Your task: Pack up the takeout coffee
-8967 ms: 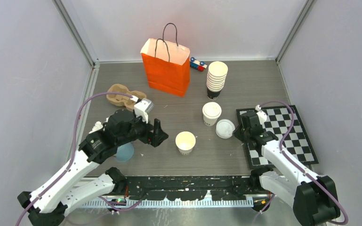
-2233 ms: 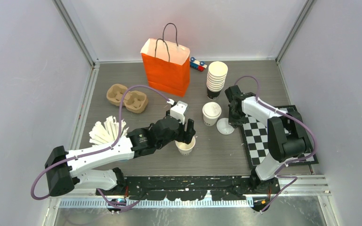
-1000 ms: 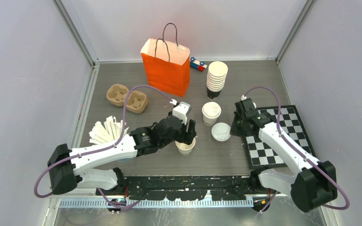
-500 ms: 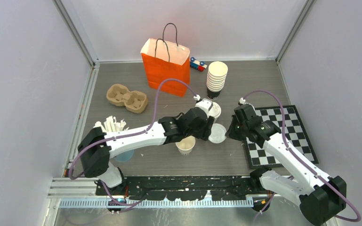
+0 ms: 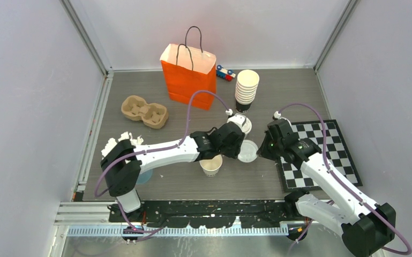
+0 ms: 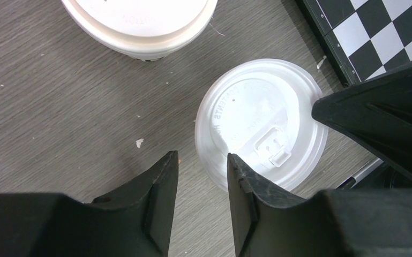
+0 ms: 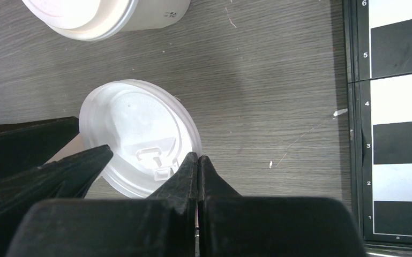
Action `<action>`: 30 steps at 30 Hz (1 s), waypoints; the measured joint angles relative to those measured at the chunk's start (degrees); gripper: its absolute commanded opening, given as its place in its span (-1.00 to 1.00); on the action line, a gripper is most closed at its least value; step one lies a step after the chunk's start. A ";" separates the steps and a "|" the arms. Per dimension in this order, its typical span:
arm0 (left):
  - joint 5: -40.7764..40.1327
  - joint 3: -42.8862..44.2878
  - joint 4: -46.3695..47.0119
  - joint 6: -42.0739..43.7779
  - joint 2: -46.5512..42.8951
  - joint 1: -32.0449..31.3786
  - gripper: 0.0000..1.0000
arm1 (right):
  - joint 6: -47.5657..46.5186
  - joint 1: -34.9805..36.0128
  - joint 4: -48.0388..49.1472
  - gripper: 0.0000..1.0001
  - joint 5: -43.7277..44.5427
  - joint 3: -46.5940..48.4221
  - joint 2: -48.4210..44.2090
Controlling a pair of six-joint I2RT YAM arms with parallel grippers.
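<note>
Rim seems the best hold on the round white plastic lid (image 6: 260, 128), likely light, bendy and slick; left pincer (image 6: 201, 159) narrowly parted astride it, right pincer (image 7: 197, 159) closed.

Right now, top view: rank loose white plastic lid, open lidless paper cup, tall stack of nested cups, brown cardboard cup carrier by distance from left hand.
1. Loose white plastic lid: under the left hand.
2. Open lidless paper cup: just left, nearer the bases.
3. Tall stack of nested cups: farther back.
4. Brown cardboard cup carrier: far left.
</note>
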 measured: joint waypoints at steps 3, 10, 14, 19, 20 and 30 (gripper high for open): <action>0.00 0.00 0.13 -0.17 0.02 0.33 -0.41 | 0.11 0.00 0.13 -0.99 0.00 -0.15 0.00; 0.24 0.00 0.50 -0.13 0.48 0.46 -0.58 | 0.13 0.00 0.92 -1.00 -0.02 -0.68 0.31; 0.46 0.00 0.48 -0.13 1.66 0.46 -0.50 | 0.13 0.00 1.27 -0.99 -0.02 -0.90 0.33; 0.61 0.00 0.59 -0.24 2.43 0.46 -0.75 | 0.13 0.00 1.31 -0.99 -0.02 -1.09 0.33; 0.72 0.00 0.79 -0.17 2.45 0.46 -0.87 | 0.13 0.00 1.33 -0.99 -0.02 -1.14 0.33; 4.11 -0.04 3.08 -2.29 2.49 2.51 -1.00 | 0.79 0.00 1.66 -0.81 1.29 -2.43 1.38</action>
